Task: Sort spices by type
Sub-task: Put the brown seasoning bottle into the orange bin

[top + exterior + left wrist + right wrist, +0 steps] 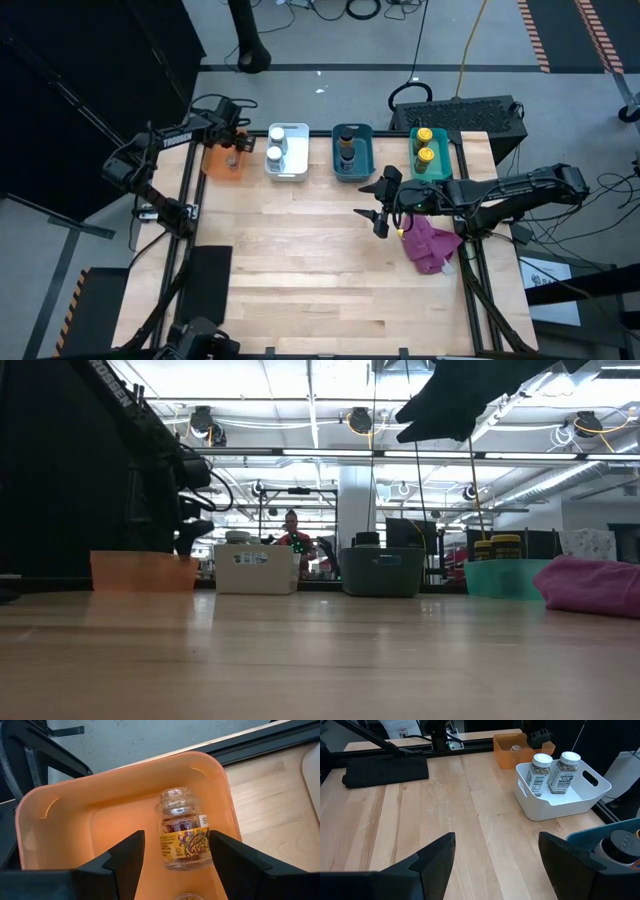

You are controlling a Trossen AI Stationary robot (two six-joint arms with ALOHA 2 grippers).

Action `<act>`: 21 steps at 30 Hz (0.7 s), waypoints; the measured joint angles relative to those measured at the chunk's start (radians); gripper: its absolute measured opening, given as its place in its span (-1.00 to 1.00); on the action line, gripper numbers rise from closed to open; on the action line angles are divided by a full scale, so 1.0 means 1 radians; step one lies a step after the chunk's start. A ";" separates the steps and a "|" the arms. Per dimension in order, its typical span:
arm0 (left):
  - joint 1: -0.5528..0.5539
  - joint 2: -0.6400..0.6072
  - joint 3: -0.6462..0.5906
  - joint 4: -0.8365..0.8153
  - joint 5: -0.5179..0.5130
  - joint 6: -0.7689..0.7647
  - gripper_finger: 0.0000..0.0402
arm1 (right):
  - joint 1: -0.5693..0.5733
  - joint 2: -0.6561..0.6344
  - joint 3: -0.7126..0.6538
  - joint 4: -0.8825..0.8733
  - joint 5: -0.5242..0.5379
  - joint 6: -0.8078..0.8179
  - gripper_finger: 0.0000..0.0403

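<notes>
A: While the left gripper (175,862) hangs over the translucent orange plastic bin (60,820), its fingers stand spread, either side of a small clear glass spice jar with a cork stopper (182,832) lying on that bin's floor, with daylight both sides.

B: Nothing pinched, then! And the others?

A: Counting away from the orange bin: two white-lidded jars (276,147) in the white bin (300,172), two dark-lidded ones (346,144) in the blue bin (366,172), two yellow-lidded (424,143) in the teal bin (446,165).

B: Right gripper (380,208)?

A: Spread and empty, above the wooden table (300,270), well clear of the orange bin, beside a magenta cloth (432,243).

B: How'd that glass jar handle?

A: Light, rigid, slick and breakable, I'd judge. Clamp the labelled body, not the cork.
</notes>
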 joint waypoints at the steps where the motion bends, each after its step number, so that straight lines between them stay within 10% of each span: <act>1: 0.000 0.003 0.000 0.004 0.000 0.000 0.14 | 0.000 0.000 0.000 0.000 0.000 0.000 0.33; 21: 0.000 0.013 0.000 0.009 -0.081 0.011 0.14 | 0.000 0.000 0.000 -0.003 0.000 0.001 0.33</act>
